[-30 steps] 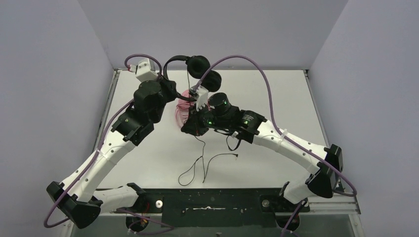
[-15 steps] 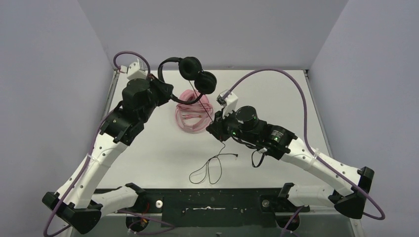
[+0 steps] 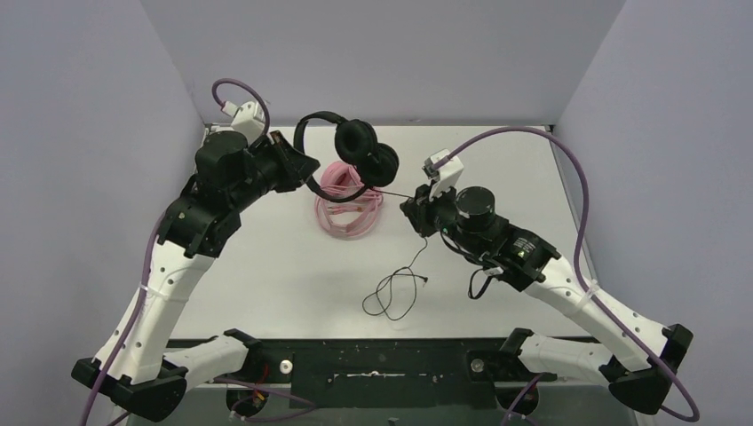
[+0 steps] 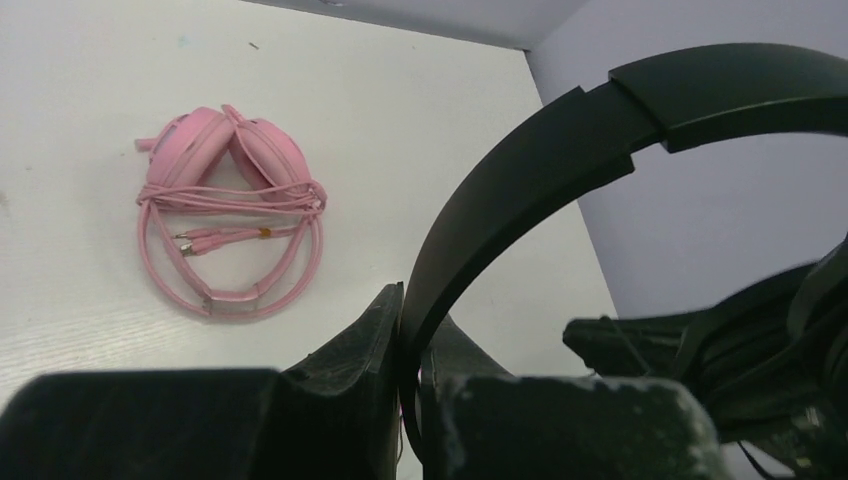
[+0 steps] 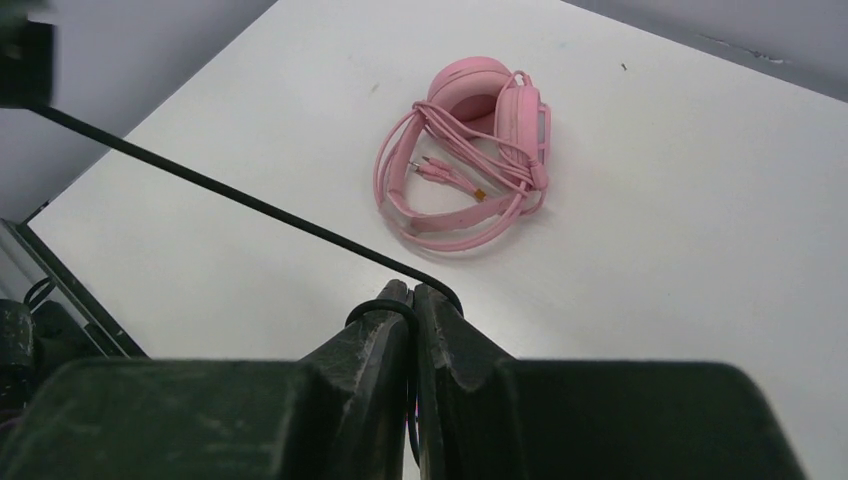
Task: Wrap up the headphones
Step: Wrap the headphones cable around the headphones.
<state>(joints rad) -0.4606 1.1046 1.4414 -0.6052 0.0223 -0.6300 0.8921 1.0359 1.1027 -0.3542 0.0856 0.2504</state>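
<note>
Left end effector (image 4: 412, 310) clenched on the black headphones (image 3: 355, 140) at the band; right end effector (image 5: 411, 298) pinching their thin cable (image 5: 220, 191); hold it taut, wind snugly round the earcups (image 3: 382, 165).

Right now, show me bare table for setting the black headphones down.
Bare: the near-left stretch between the left arm and the black cable's loose loop; the far-right corner beyond the right end effector. Crowded: around the pink headphones.

pink headphones (image 5: 470, 85), black headphones (image 3: 355, 140), white table (image 3: 524, 177)
</note>
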